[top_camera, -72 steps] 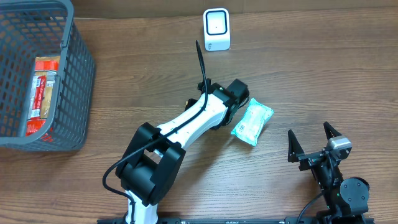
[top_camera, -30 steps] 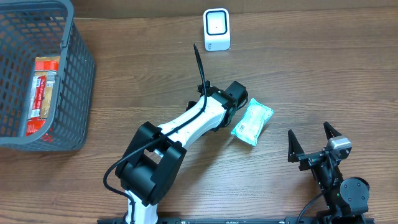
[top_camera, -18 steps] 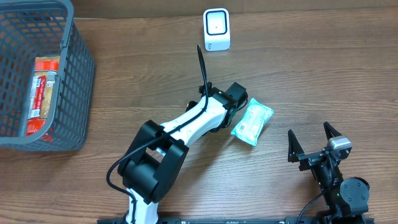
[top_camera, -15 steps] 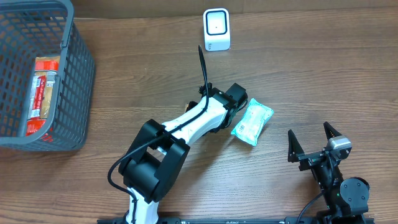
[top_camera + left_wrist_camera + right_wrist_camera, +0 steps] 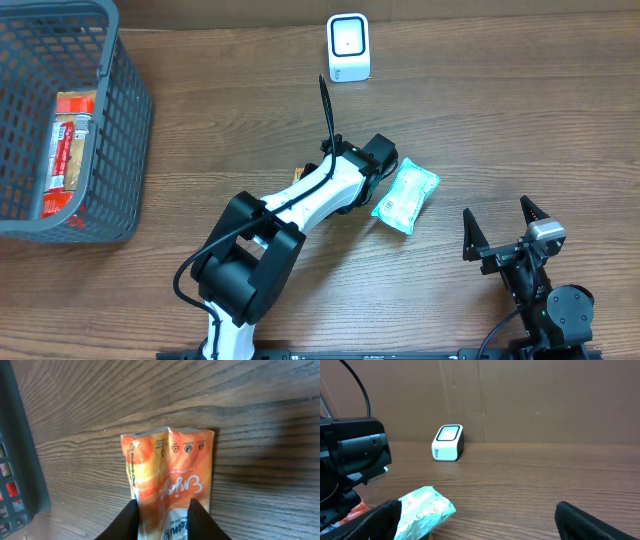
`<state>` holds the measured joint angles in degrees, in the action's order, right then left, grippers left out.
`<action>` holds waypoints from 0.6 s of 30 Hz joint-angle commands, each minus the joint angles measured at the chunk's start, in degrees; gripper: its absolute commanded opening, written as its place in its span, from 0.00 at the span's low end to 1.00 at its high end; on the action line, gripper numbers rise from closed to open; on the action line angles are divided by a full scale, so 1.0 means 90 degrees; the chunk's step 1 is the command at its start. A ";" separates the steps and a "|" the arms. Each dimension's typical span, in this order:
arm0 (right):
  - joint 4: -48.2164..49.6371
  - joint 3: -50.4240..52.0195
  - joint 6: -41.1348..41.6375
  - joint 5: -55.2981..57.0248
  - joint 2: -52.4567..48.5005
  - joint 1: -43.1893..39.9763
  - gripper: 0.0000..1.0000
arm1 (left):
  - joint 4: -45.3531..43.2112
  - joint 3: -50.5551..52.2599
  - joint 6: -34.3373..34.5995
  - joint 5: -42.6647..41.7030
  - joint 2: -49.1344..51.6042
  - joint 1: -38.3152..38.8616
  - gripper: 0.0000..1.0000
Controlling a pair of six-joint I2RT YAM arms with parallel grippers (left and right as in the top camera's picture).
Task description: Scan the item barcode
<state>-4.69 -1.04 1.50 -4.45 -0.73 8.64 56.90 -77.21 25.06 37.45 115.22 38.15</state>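
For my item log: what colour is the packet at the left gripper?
The packet is orange with white lettering; left wrist view.

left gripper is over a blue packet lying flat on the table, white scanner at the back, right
No: the packet under the left gripper is orange, not blue, as the left wrist view shows. It does lie flat on the table, white scanner at the back.

White script on the orange packet (image 5: 170, 480), which lies just ahead of the left end effector (image 5: 163, 509), reads "Enjoy" — upright from the wrist camera. Farther out from the fingertips is a row of three small round symbols. Fine print runs along one long edge — too small to read. Print on the teal packet (image 5: 422, 506) and the scanner (image 5: 448, 442) cannot be made out.
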 commanded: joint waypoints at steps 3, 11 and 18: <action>0.0029 0.0066 -0.0032 0.0032 0.0056 -0.0017 1.00 | -0.0049 0.0015 -0.0051 -0.0282 0.0087 -0.0027 0.18; 0.0029 0.0066 -0.0029 0.0032 0.0056 -0.0017 1.00 | 0.0097 -0.0240 -0.0049 -0.0287 0.0085 -0.0027 0.22; 0.0029 0.0066 -0.0029 0.0032 0.0056 -0.0017 1.00 | 0.0398 -0.0814 -0.0049 -0.0733 0.0083 -0.0027 0.28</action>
<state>-4.69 -1.04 1.50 -4.47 -0.73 8.67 60.40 -81.97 24.88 34.30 115.22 38.15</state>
